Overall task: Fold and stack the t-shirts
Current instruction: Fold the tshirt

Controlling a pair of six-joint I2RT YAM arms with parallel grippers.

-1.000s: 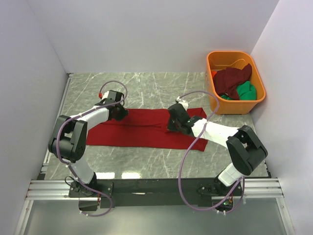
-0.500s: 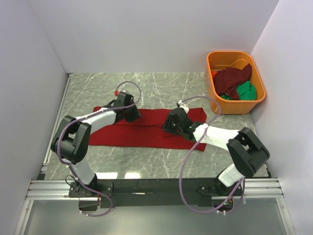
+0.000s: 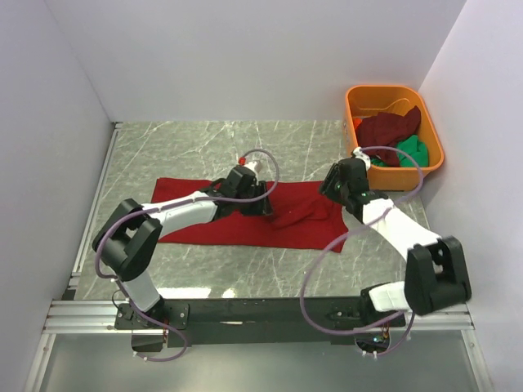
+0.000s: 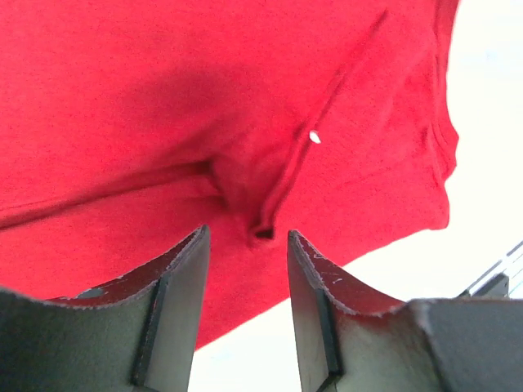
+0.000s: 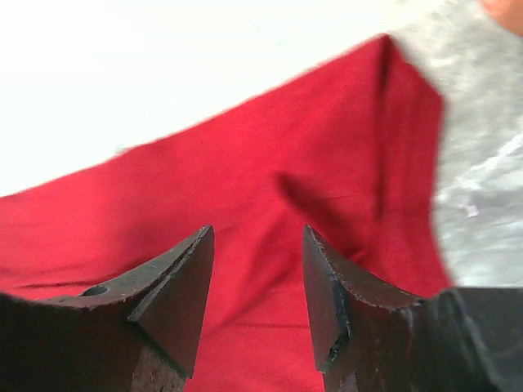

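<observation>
A bright red t-shirt [image 3: 204,224] lies in a long flat band across the marble table, with a raised wrinkle near its middle right. My left gripper [image 3: 268,202] reaches over the shirt's middle. In the left wrist view it [image 4: 247,245] is open, and a small cloth ridge [image 4: 260,220] sits just ahead of the fingertips. My right gripper [image 3: 328,190] hovers over the shirt's right end. Its wrist view shows it [image 5: 257,245] open above red cloth [image 5: 270,163], nothing between the fingers. A dark maroon t-shirt [image 3: 391,131] and a green t-shirt [image 3: 410,152] lie crumpled in the tub.
The orange plastic tub [image 3: 384,88] stands at the back right corner, close to the right arm. White walls enclose the table on three sides. Bare marble [image 3: 245,143] shows behind the red shirt and in front of it.
My left gripper slid right along the red shirt, from its left part to its middle. My right gripper opened, let go of the cloth and moved right and back toward the tub.
</observation>
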